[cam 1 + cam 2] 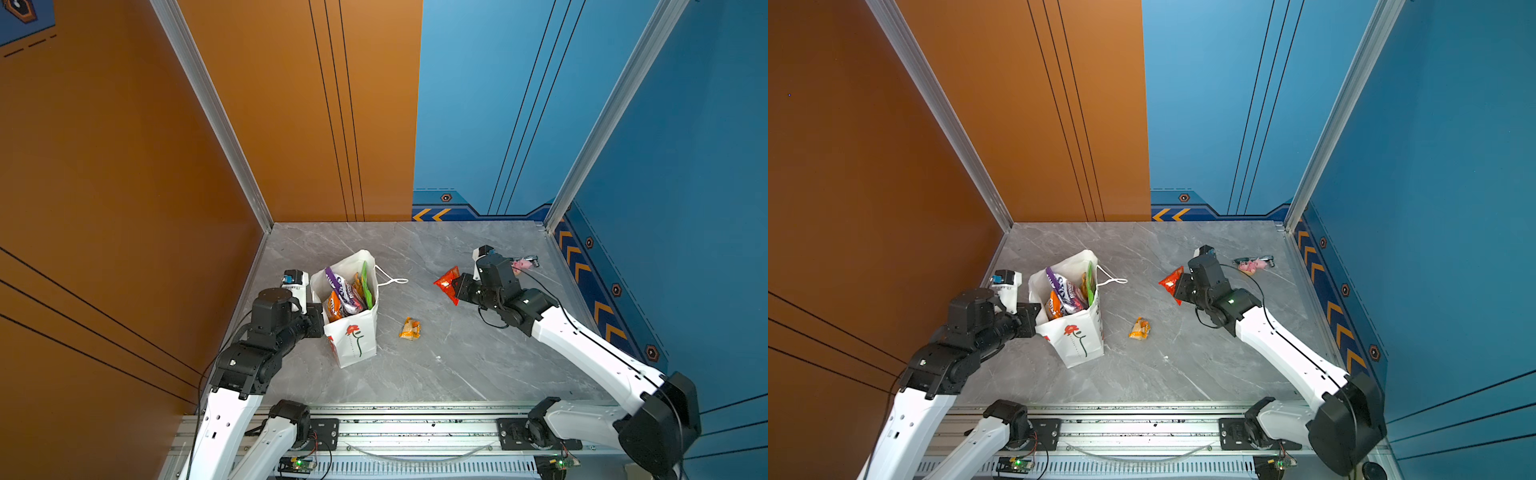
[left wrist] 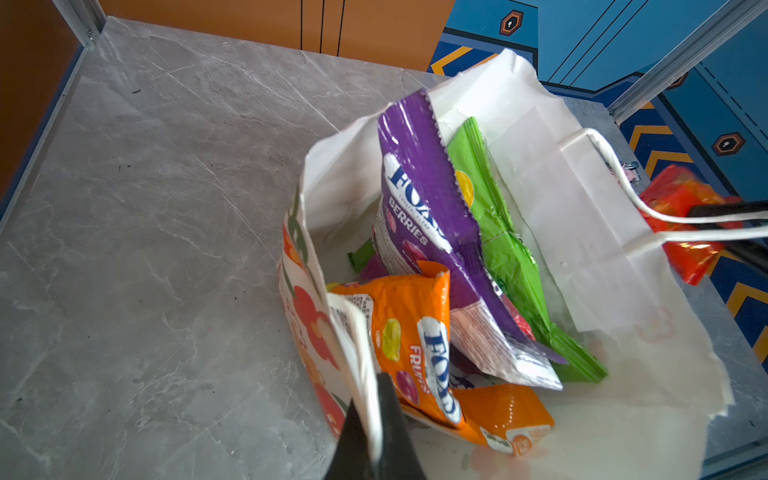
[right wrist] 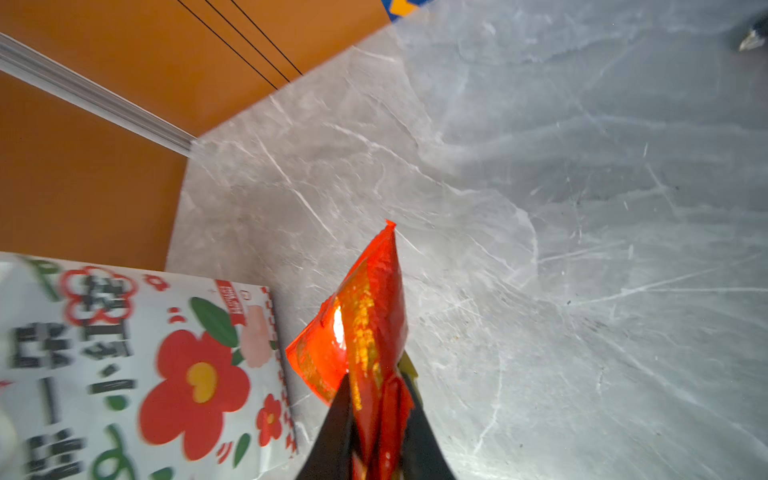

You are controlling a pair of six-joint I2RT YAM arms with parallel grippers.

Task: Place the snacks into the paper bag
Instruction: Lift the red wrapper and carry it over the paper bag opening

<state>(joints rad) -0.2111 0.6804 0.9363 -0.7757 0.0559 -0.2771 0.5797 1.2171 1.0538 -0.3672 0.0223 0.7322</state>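
The right claw (image 3: 376, 378) pinches the small red packet (image 3: 370, 316), which sticks out past its tips, held above the bench (image 1: 457, 365) to the right of the paper bag (image 1: 353, 345). The left claw (image 2: 370, 397) is clamped on the bag's rim, with purple, orange and green packets inside

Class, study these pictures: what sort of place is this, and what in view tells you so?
Probably a robotics lab test cell, not a home or shop. A left arm and right arm stand on an aluminium rail; an orange panel and a blue panel wall in the marble-look tabletop.
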